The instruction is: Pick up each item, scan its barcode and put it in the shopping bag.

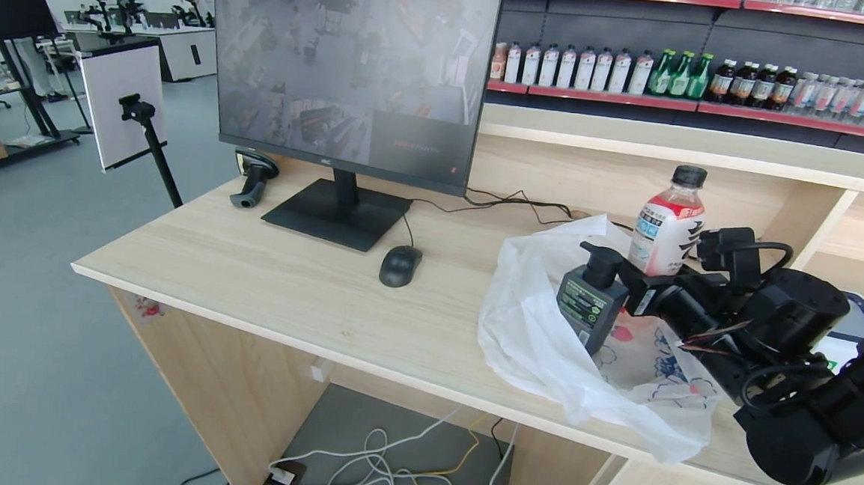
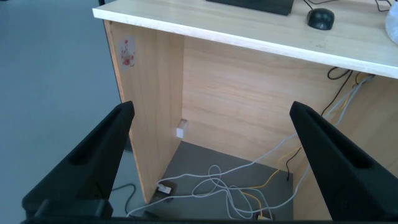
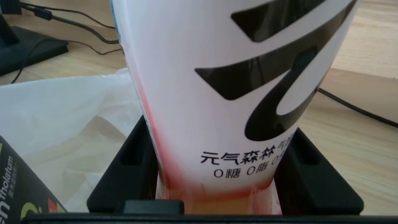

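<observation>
Clamped in the right pincer (image 1: 641, 284), gripped low on its body: a white plastic drink bottle with pink base and dark cap (image 1: 666, 225), upright, at 2 o'clock in the head view by the far edge of a thin white plastic shopping bag (image 1: 538, 339) spread on the pale wooden tabletop (image 1: 287, 286). Resting or lifted: cannot tell.

Just beside it, at 8 o'clock: a dark grey pump bottle with green-printed label (image 1: 588, 301), upright among the bag's folds.

Closer, from the right wrist: black fingers (image 3: 127, 165) pressed against both sides of the drink bottle (image 3: 236, 74), with crumpled shopping bag (image 3: 62, 112) beyond and a corner of the pump bottle (image 3: 15, 193).

From the left wrist: left pincer (image 2: 211, 112) spread wide, nothing between its fingers, held low in front of the tabletop edge (image 2: 249, 37), facing loose cables (image 2: 224, 186) on the floor.

From the head: black mouse (image 1: 400, 265) at 9 o'clock of the bag, black monitor (image 1: 352, 73) at 11 o'clock, black handheld scanner (image 1: 253, 179) at 9 o'clock of its stand.
</observation>
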